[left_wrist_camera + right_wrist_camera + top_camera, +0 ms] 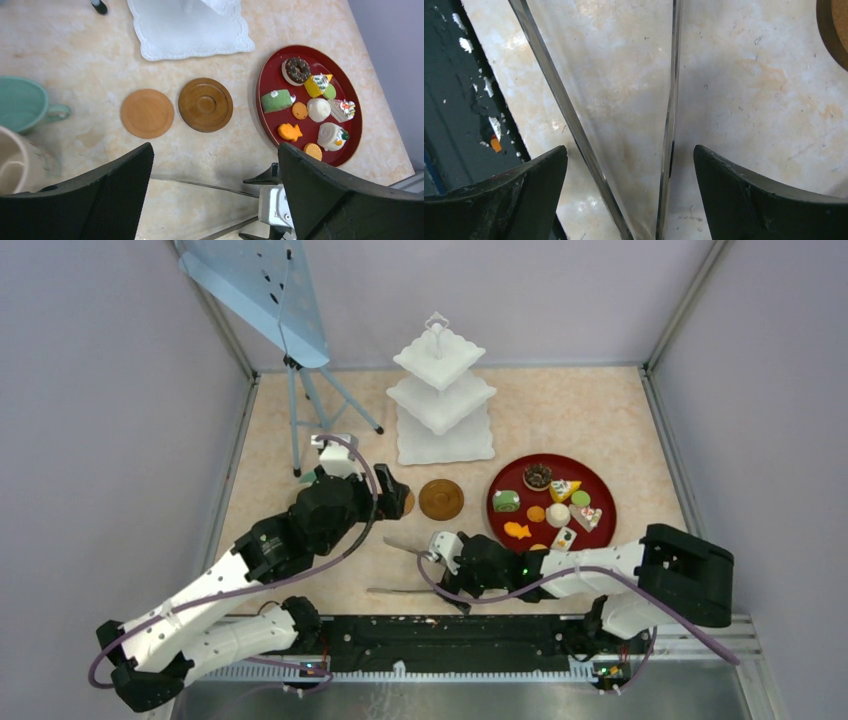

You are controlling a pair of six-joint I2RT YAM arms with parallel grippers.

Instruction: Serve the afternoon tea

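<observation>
Left of the red tray (pixel 598 483) at centre right of the top view, the left gripper (pixel 216 147) hangs spread and empty, while the right gripper (pixel 630 150), spread astride both arms of the tongs (pixel 668 130) at lower centre, should sink, squeeze gently, then fetch that tray's toy sweets (pixel 557 514)

no readable text, labels, numbers or signs anywhere

Three cameras are covering one worktop (pixel 560 410).
The top camera is looking steeply down from above the near edge, taking in everything; the left wrist camera is looking down from mid height, sharing the red tray (pixel 272 75), toy sweets (pixel 318 109) and dark coaster (pixel 205 104); the right wrist camera is hovering close over the tongs (pixel 669 125).
</observation>
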